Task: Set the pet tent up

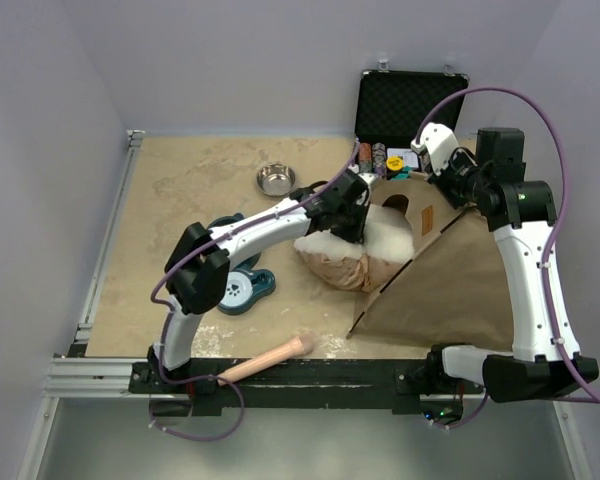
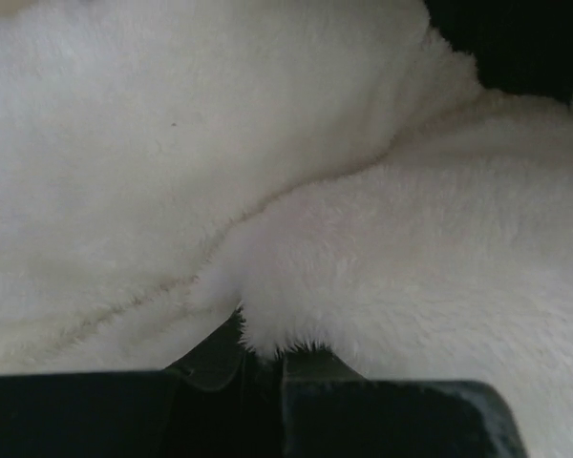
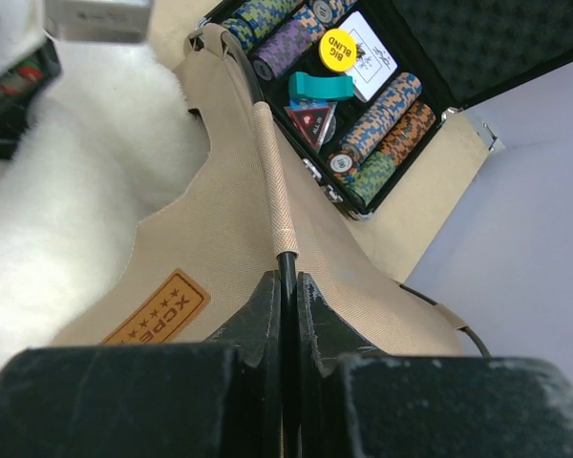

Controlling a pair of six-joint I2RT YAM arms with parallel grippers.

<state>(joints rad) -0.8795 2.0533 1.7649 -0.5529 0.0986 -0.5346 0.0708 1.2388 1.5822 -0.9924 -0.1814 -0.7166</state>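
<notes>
The tan pet tent stands as a pyramid at the right of the table, its opening facing left. My right gripper sits at the tent's peak. In the right wrist view the right gripper is shut on a thin dark pole that runs into a woven sleeve on the tan fabric. A fluffy white pillow lies in the tent's opening. My left gripper is on it, and in the left wrist view the left gripper is shut on a tuft of the pillow.
An open black case of poker chips stands behind the tent, close to the right gripper. A metal bowl sits at the back centre. A teal pet dish lies under the left arm. A pinkish stick lies near the front rail.
</notes>
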